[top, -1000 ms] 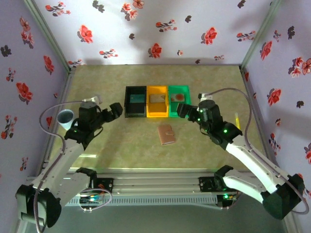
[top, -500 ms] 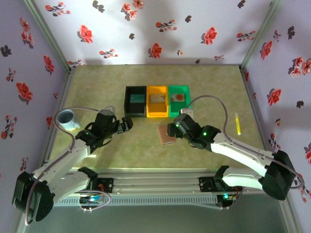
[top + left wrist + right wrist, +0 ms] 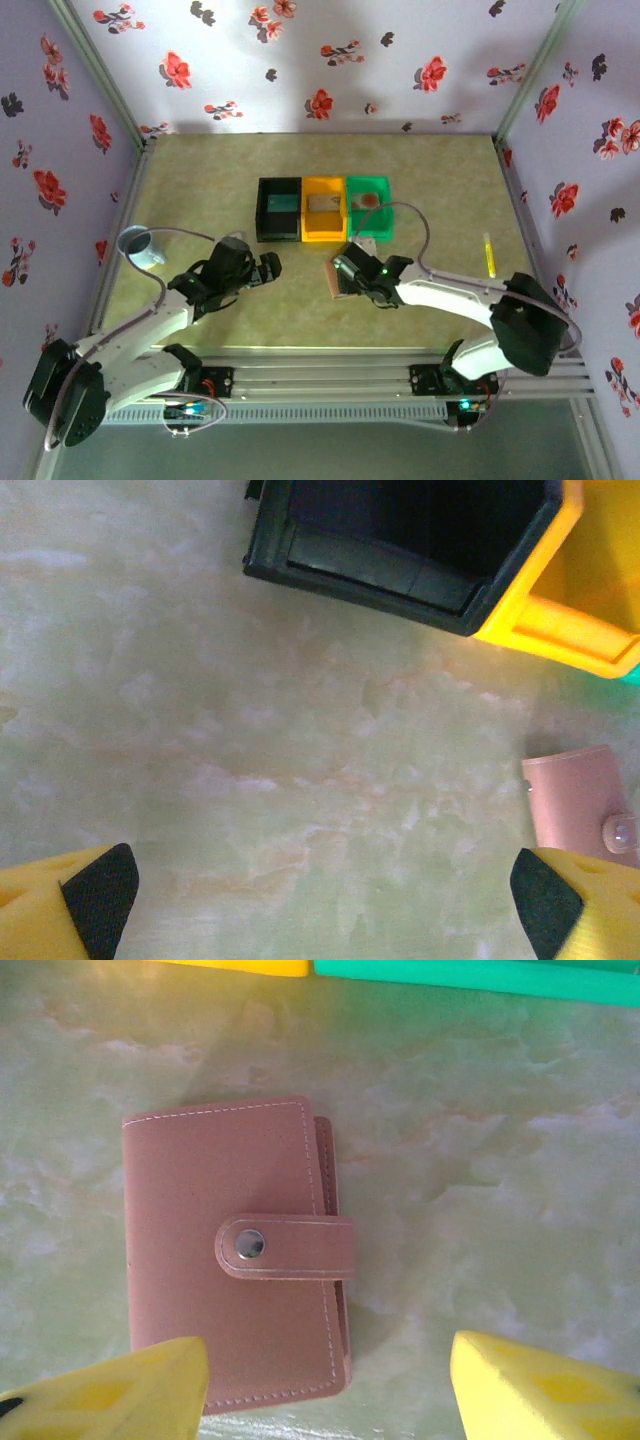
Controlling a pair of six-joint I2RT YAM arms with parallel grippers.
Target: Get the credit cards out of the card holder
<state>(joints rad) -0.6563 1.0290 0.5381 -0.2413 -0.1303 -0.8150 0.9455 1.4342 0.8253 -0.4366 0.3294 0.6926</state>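
Observation:
The card holder [image 3: 230, 1260] is a brownish-pink wallet lying flat on the table, folded shut with its clasp tab snapped. The credit cards are hidden inside it. My right gripper [image 3: 325, 1400] hangs low over its near edge, open. One yellow finger [image 3: 110, 1400] overlaps the holder's near left corner and the other is over bare table to the right. From above, the right gripper [image 3: 345, 272] covers part of the card holder [image 3: 338, 285]. My left gripper [image 3: 268, 268] stands open to the left; its wrist view has the card holder [image 3: 575, 800] at the right edge, beyond the left gripper [image 3: 322, 905].
Black [image 3: 279, 210], orange [image 3: 323, 210] and green [image 3: 369, 208] bins stand in a row behind the holder, each with a small flat thing in it. A pale blue cup [image 3: 140, 246] sits at the far left. A yellow pen [image 3: 488, 255] lies at the right.
Both arms have swung in and down toward the holder. The right gripper came over it and its jaws have narrowed. The left gripper moved right, still wide open.

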